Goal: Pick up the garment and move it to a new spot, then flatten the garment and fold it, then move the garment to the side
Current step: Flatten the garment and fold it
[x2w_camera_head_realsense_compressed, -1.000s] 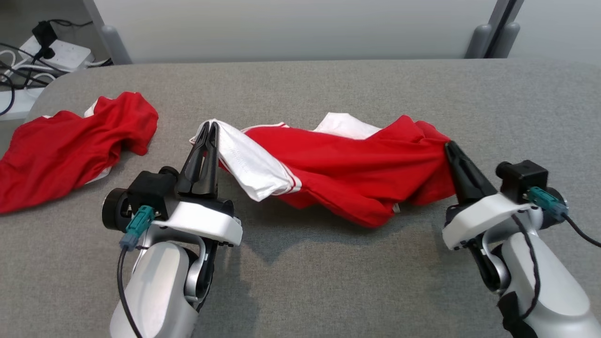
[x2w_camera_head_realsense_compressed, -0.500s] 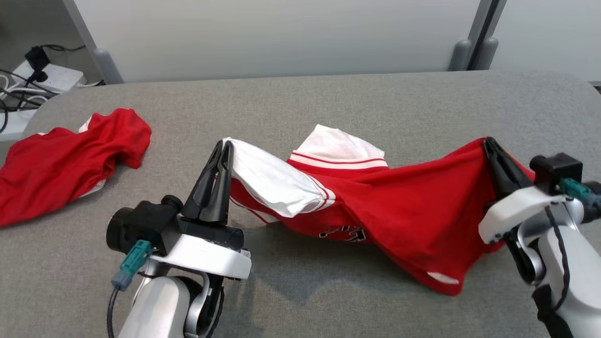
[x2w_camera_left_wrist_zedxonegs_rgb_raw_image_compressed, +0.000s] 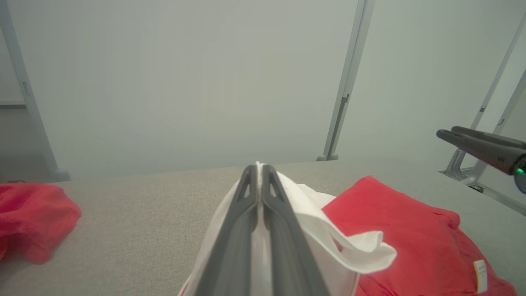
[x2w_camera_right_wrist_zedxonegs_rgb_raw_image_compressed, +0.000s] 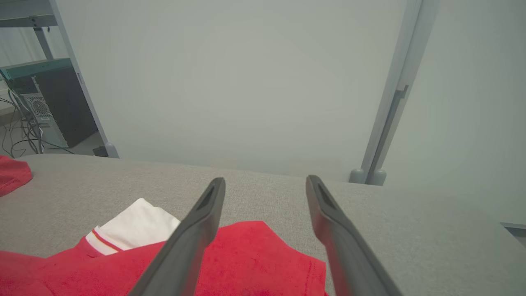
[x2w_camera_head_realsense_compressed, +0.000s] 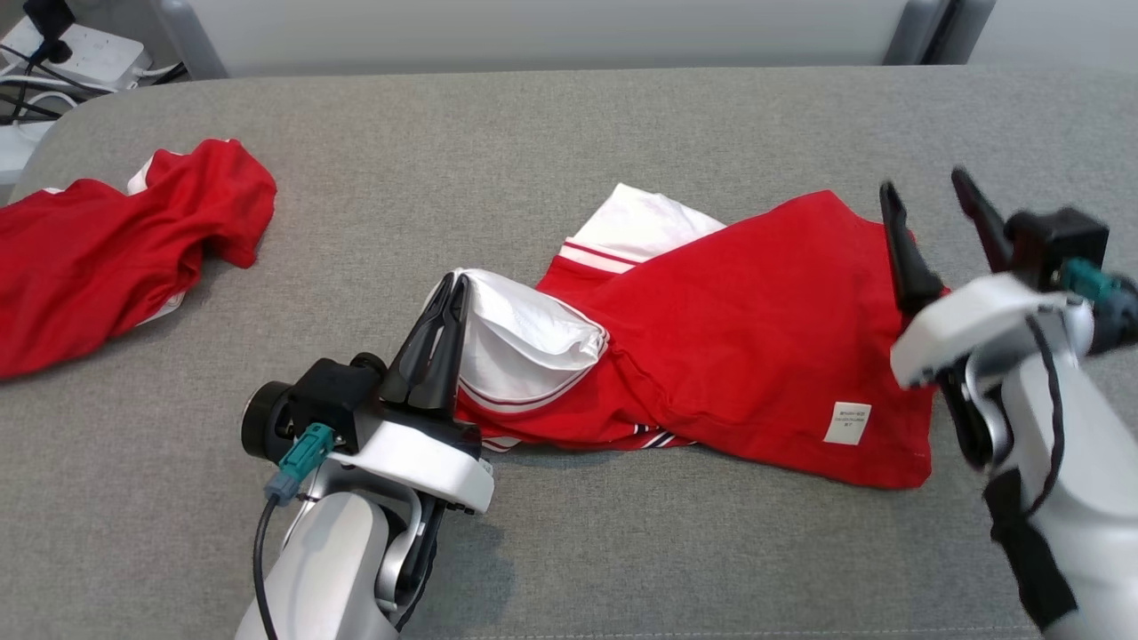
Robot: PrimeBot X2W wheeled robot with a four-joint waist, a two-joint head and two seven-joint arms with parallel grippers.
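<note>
The garment [x2w_camera_head_realsense_compressed: 738, 356], a red jersey with white sleeves, lies across the middle of the grey table [x2w_camera_head_realsense_compressed: 569, 133], mostly spread out on its right half and bunched on its left. The left gripper [x2w_camera_head_realsense_compressed: 449, 286] has its fingers pressed together on the white sleeve [x2w_camera_head_realsense_compressed: 524, 342], which is lifted and curled over the red body. The right gripper [x2w_camera_head_realsense_compressed: 923, 182] stands spread and holds nothing, hovering just above the garment's right edge.

The main risk, as I judge it, comes from the one-sided hold. With only the sleeve pinched, a pull to the left would likely drag the whole jersey along and crumple the flat part again, or the thin cloth could slip from the fingertips. The near hem looks tucked under near the middle, so folding now would trap that crease. If the right gripper comes down carelessly, one finger could catch the red edge and ruck it up. A second red garment [x2w_camera_head_realsense_compressed: 116, 240] lies at the far left, well apart. A long sweep that way could tangle the two.
</note>
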